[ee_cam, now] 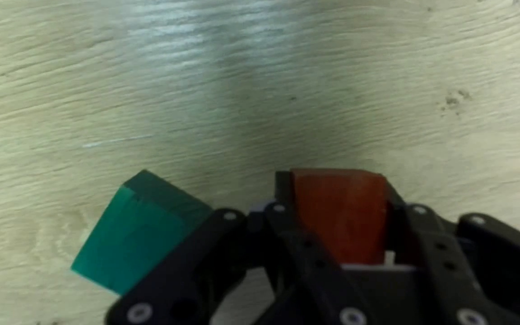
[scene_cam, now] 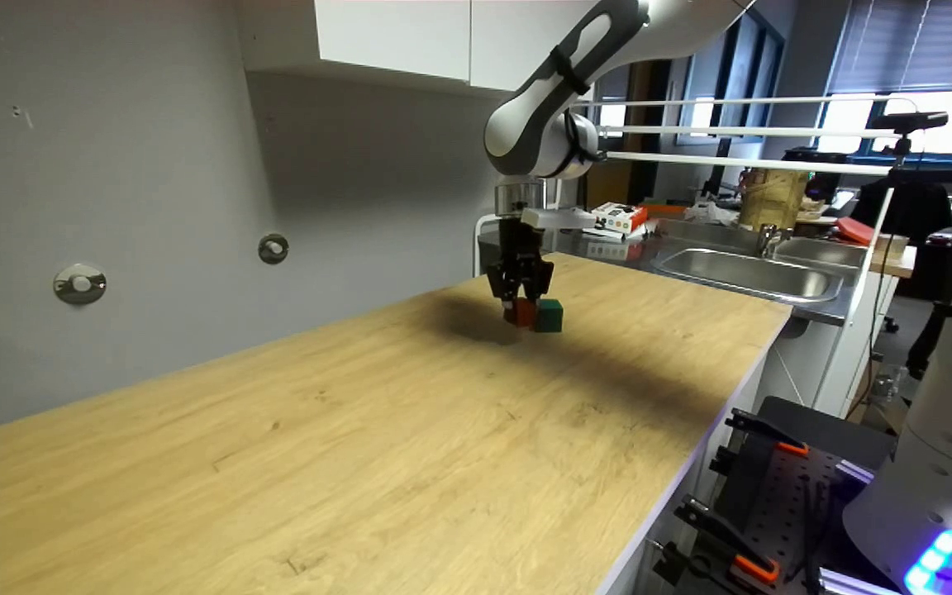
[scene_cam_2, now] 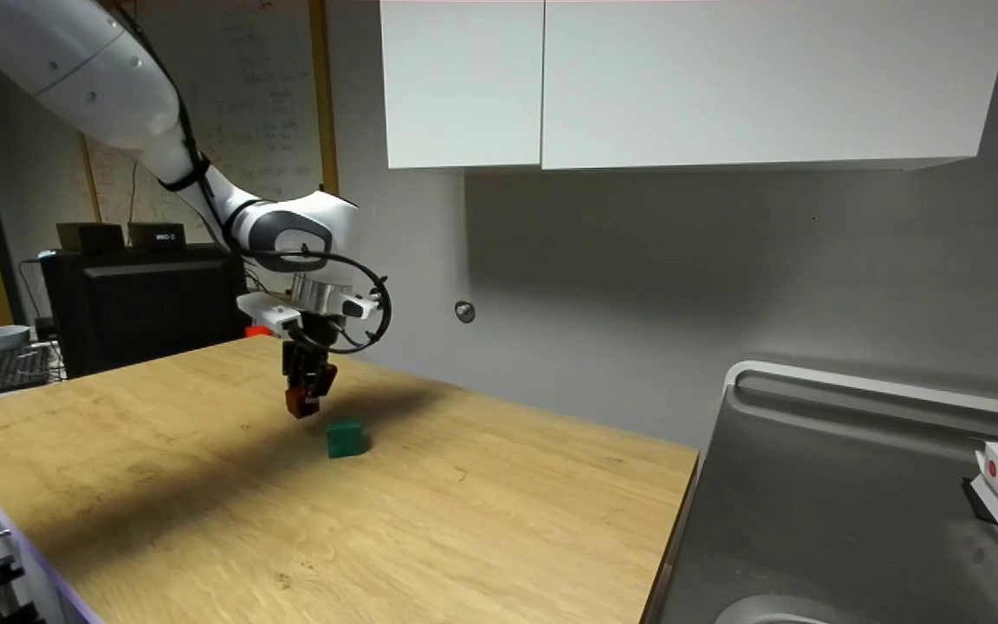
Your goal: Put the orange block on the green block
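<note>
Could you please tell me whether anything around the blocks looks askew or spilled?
Nothing spilled shows. In the wrist view, only the green block looks askew, turned at an angle to the orange block held in the gripper.

You see what looks like a lab: a jointed white robot arm (scene_cam_2: pixel 131 102), a pale, faintly scribbled whiteboard (scene_cam_2: pixel 243 113), a flat black keyboard (scene_cam_2: pixel 14 371) and a rounded steel sink (scene_cam: pixel 740 271).

Wrist view close above tabletop (ee_cam: pixel 260 122)
</note>
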Motion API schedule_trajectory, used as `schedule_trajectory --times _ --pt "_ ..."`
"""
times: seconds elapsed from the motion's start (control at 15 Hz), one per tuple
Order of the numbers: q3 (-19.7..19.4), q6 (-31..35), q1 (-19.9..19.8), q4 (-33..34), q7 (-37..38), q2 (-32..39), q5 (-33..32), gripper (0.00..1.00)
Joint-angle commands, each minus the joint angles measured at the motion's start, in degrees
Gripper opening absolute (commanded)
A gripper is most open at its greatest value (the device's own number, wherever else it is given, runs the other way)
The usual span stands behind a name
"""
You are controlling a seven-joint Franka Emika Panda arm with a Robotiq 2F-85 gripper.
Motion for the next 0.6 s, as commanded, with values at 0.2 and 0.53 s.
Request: schedule_trajectory --times 0.2,0.53 --pt "-1.8 -2.1 -2.1 3.7 -0.2 -0.7 -0.2 0.18" --pt "-2.8 -1.8 -3.8 3.4 -0.4 -0.6 0.5 0.18"
